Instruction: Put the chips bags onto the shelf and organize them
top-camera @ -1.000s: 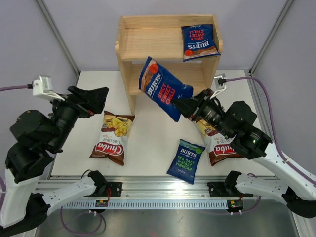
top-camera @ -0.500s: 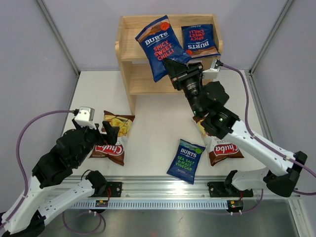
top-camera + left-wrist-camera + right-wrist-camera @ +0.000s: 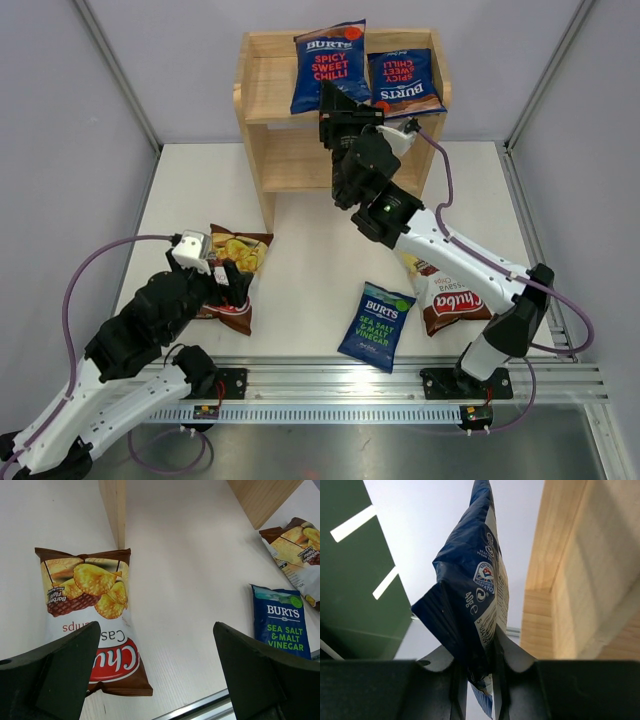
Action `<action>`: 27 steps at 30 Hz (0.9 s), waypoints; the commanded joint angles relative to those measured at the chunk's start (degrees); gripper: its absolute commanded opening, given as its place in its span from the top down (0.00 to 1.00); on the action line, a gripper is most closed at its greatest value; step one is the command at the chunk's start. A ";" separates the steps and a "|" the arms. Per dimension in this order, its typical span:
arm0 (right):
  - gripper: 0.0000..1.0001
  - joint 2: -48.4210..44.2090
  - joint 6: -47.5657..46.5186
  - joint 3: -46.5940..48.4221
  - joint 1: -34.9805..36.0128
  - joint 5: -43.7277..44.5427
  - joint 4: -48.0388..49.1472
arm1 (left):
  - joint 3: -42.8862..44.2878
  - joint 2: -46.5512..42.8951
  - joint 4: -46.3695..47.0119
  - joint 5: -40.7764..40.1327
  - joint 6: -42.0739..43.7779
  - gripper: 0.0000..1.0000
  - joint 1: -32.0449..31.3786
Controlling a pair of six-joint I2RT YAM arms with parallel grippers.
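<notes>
**Chilli bag now upright over the top tier, still pinched**

Top view: your right gripper [image 3: 334, 102] has carried the Spicy Sweet Chilli bag [image 3: 330, 62] up from where it hung half a second ago, tilted across the front of the shelf [image 3: 266, 82]. It now stands nearly upright over the top tier, its label facing you. It sits just left of the second Burts bag [image 3: 403, 82], which has not moved. The jaws are closed on the bag's bottom edge. You cannot tell from here whether the bag rests on the board.

Your left gripper [image 3: 233, 284] has dropped lower and nearer since the earlier frame. It now hovers over the lower end of the Chuba bag [image 3: 240, 252] on the table [image 3: 310, 250]. The sea salt bag [image 3: 374, 325] and the other Chuba bag [image 3: 452, 300] lie where they were.

Left wrist view: the left gripper [image 3: 156, 647] is spread wide and holds nothing. The Chuba bag [image 3: 89, 597] lies flat below it, with the sea salt bag [image 3: 280, 625] off to the right.

Right wrist view: the right gripper [image 3: 480, 677] has its jaws pressed tight on the crimped end of the Spicy Sweet Chilli bag [image 3: 472, 595]. The bag rises straight up, with the wood of the shelf [image 3: 580, 575] close on the right.
</notes>
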 commanded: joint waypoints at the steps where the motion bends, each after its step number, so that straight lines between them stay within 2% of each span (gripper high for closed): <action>1: 0.91 2.17 3.53 8.42 0.34 8.62 -2.85 | 0.06 -0.26 3.38 1.48 0.94 0.01 -0.07; 8: 0.90 9.03 7.56 22.75 -2.29 9.94 -20.76 | -0.29 -2.37 3.38 1.48 0.77 0.01 0.02; 12: 0.89 10.78 8.53 26.01 -3.44 9.77 -26.14 | -0.29 -2.90 3.38 1.13 0.68 0.01 0.02; 16: 0.89 13.15 12.13 30.31 -5.46 6.68 -35.61 | -0.29 -2.72 3.29 1.04 0.59 0.01 0.02; 24: 0.86 15.70 14.33 36.82 -6.52 7.04 -44.07 | -0.29 -3.60 3.29 1.04 0.42 0.01 0.02; 27: 0.78 16.58 17.40 38.05 -7.13 4.84 -48.46 | -0.29 -3.69 3.29 0.95 0.33 0.01 0.02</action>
